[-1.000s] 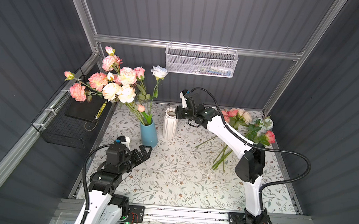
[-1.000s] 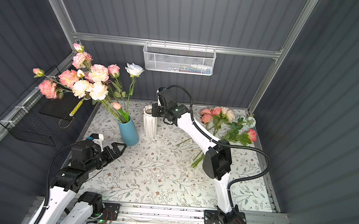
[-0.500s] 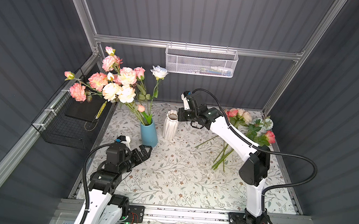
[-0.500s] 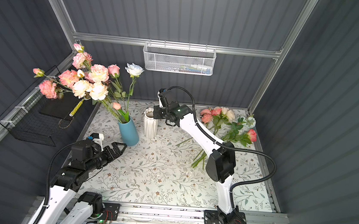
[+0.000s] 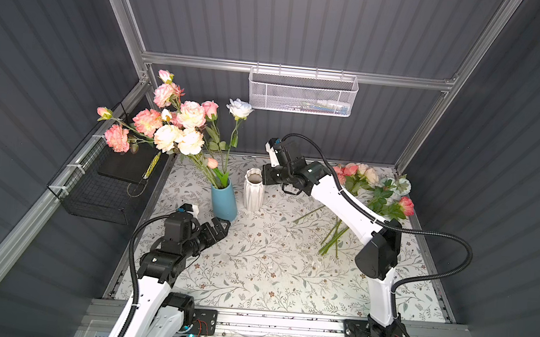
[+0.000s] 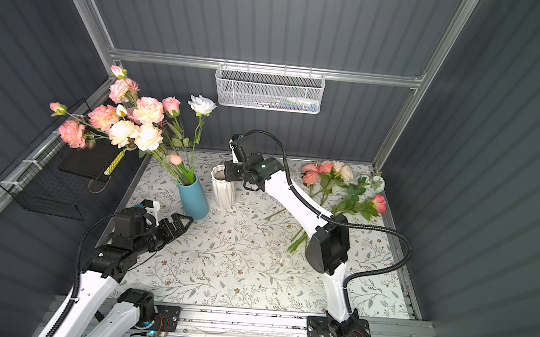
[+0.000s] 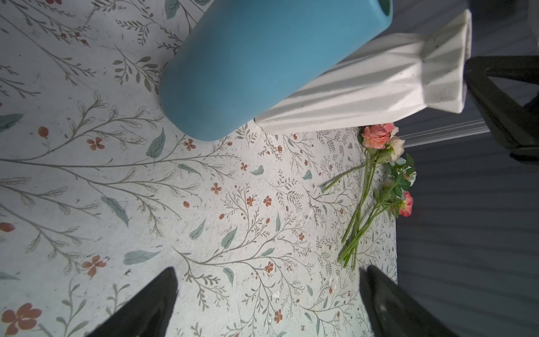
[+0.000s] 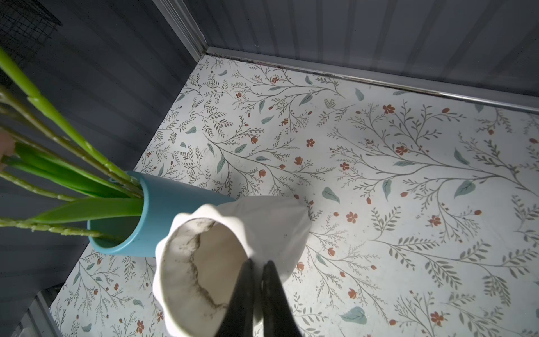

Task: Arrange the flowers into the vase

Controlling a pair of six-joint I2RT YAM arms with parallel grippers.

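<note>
A bunch of flowers [image 5: 178, 126] with pink, peach, cream and white blooms stands in the blue vase [image 5: 224, 198] at the back left, its green stems filling the mouth [image 8: 116, 201]. Beside it stands an empty white ribbed vase [image 5: 253, 191]. More flowers [image 5: 374, 189] lie loose at the back right, stems toward the middle. My right gripper [image 8: 258, 264] is shut on the white vase's rim [image 8: 189, 277], one finger inside and one outside. My left gripper [image 5: 222, 227] hovers open and empty, well above the cloth just in front of the blue vase [image 7: 262, 64].
A white mesh basket [image 5: 303, 93] hangs on the back wall. A black wire basket [image 5: 101, 187] holding a dark flat object hangs on the left wall. The floral-print cloth [image 5: 269, 264] covers the table, with metal rails round it.
My right gripper has shifted slightly at the white vase's rim. The white vase has shifted slightly with it. The blue vase, the flowers and my left arm have stayed where they were.
</note>
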